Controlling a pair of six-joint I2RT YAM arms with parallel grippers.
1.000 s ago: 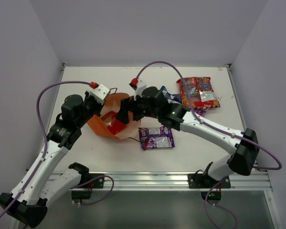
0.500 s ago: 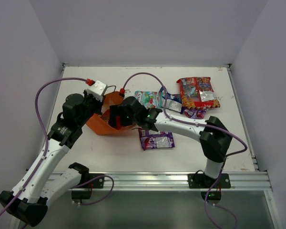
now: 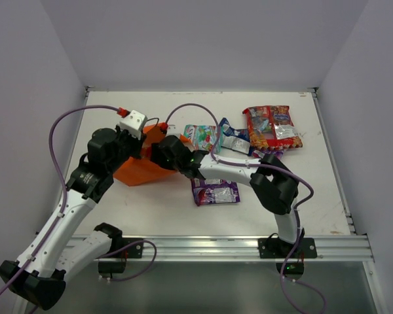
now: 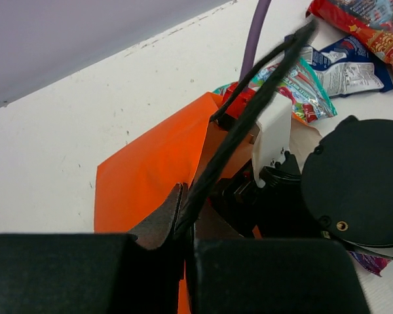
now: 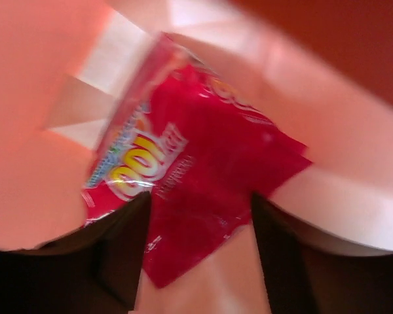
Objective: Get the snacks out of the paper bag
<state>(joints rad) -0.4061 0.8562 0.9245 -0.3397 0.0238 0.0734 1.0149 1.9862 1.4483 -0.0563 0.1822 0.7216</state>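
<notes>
White table (image 3: 118, 118) strewn with snacks (image 3: 270, 127); left gripper (image 4: 183, 210) clamps the paper bag (image 3: 134, 171). Right gripper (image 5: 200, 261), inside, straddles a red packet (image 5: 203, 190), jaws parted

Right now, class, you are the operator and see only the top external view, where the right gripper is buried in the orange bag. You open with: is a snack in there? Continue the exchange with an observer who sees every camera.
Observer: Yes, the right wrist view shows one red packet inside the paper bag, blurred.
Operator: Is the right gripper on it?
Observer: Its fingers stand apart on either side of the packet's lower corner; contact is unclear.
Operator: What holds the bag?
Observer: In the left wrist view the left gripper is shut on the bag's dark handle.
</notes>
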